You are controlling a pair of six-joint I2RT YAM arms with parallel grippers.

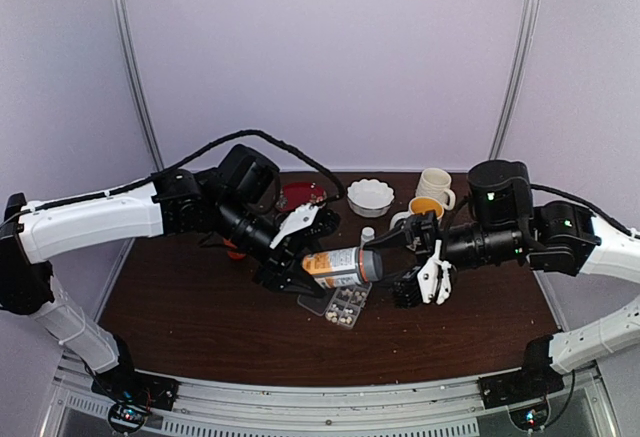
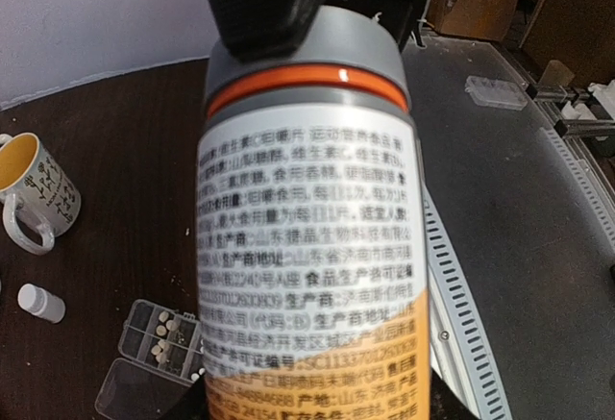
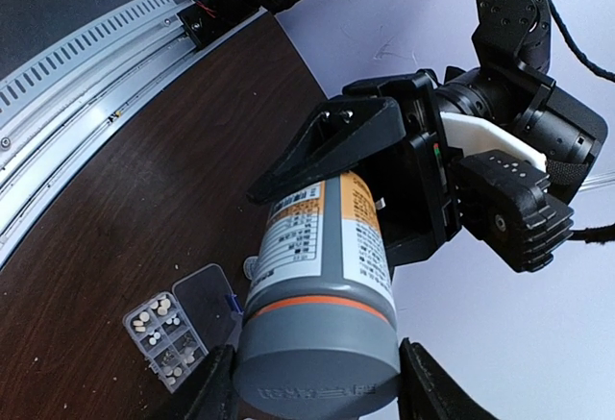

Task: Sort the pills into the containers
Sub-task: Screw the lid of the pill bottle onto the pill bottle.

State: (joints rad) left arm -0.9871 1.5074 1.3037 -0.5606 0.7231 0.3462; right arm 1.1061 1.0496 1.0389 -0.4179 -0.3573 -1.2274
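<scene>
Left jaws grip bottle (image 1: 340, 267), Chinese label (image 2: 307, 237); right jaws flank its grey cap (image 3: 317, 372).

The bottle (image 1: 342, 267) has a grey cap (image 3: 317, 362), an orange ring (image 2: 306, 82) and a white-and-orange label (image 2: 307, 237) with black writing; the pills (image 3: 144, 320) are cream, the table (image 1: 200, 307) dark brown.

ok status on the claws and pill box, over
left claw shut on bottle. right claw flanks its grey cap, grip unclear. pill box open under bottle, pills inside.
</scene>
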